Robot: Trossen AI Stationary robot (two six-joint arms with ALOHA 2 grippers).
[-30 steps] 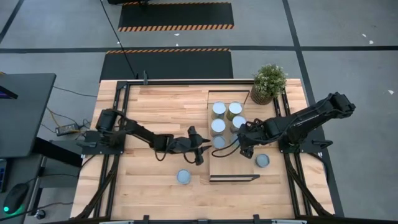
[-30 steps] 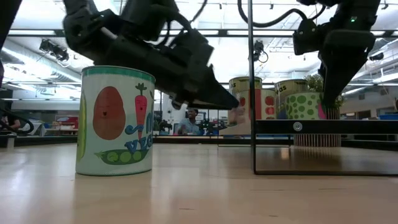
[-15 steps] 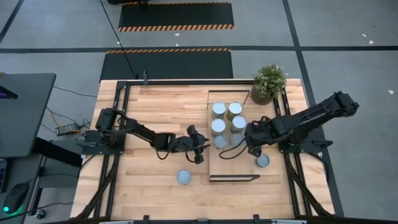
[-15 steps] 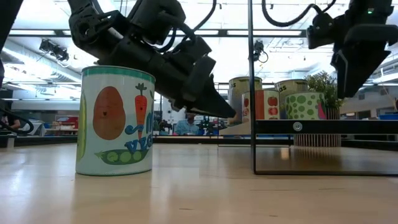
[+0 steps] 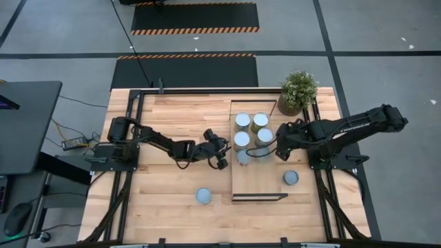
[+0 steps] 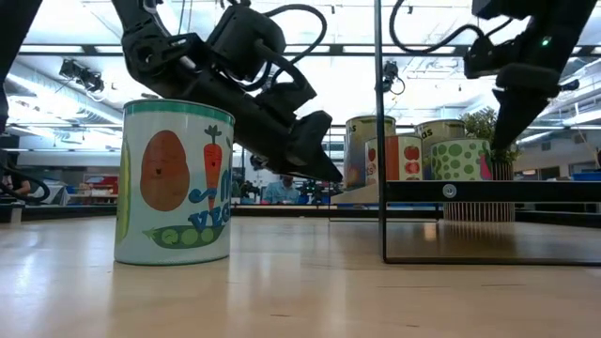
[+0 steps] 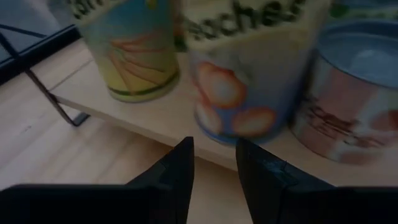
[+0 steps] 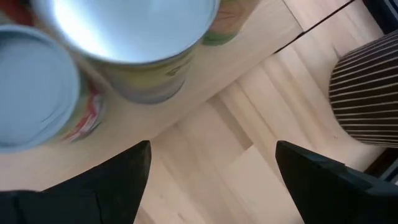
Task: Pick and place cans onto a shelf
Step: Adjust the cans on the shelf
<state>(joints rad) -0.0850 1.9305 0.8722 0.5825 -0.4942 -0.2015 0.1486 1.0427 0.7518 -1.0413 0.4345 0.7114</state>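
The light-wood shelf (image 5: 258, 180) on its black frame stands right of the table's centre. Several cans (image 5: 242, 121) stand upright on its far half. One can (image 5: 203, 195) stands on the table near the front and looms large in the low view (image 6: 176, 183). Another can (image 5: 291, 178) stands by the shelf's right edge. My left gripper (image 5: 227, 155) hovers just left of the shelf, facing a peach-labelled can (image 7: 249, 74), its fingers a narrow gap apart and empty (image 7: 214, 155). My right gripper (image 5: 277, 146) is wide open and empty (image 8: 208, 162) above the shelf's right edge.
A potted green plant (image 5: 298, 93) stands at the far right corner, close behind the shelf; its ribbed pot shows in the right wrist view (image 8: 367, 99). The shelf's black upright (image 6: 379, 131) stands between the two grippers in the low view. Bare tabletop (image 5: 172, 124) lies left of the shelf.
My left gripper has shifted toward the table's far edge. My right gripper has moved along the shelf's right side toward the far edge. The cans have stayed where they were.
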